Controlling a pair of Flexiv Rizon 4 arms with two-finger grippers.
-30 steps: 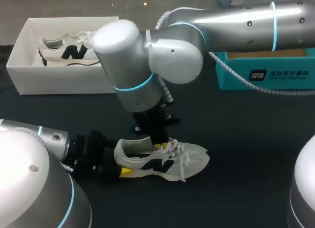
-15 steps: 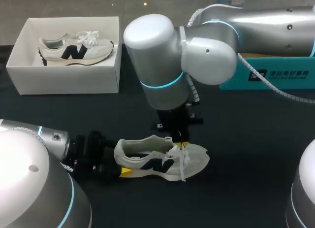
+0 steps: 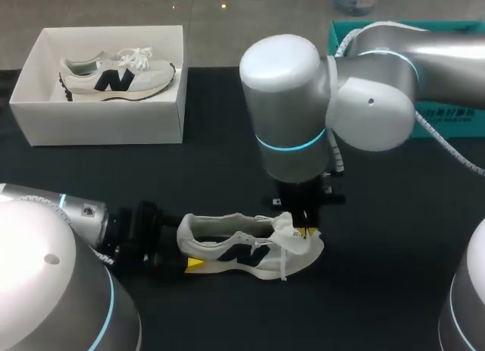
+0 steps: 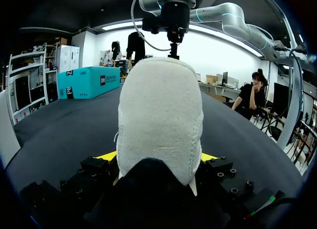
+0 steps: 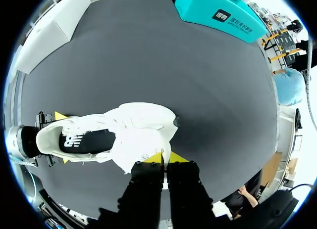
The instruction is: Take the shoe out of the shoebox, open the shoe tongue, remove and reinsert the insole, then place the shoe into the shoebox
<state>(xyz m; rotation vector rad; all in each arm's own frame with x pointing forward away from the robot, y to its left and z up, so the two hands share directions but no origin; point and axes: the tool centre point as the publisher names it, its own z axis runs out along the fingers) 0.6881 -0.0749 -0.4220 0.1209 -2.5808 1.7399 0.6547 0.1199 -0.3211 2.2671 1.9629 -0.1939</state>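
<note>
near the front edge of the table (image 3: 394,283), the sneaker (image 3: 250,252) is clamped at the heel by the left gripper (image 4: 157,157); its tongue (image 3: 285,224) is pinched by the closed right gripper (image 5: 166,157).

Robotics lab: black table (image 3: 394,214) flanked by a silver left arm (image 3: 45,275) and right arm (image 3: 303,116), with a white shoebox (image 3: 98,123) and teal box (image 3: 455,120) at the far edge.
</note>
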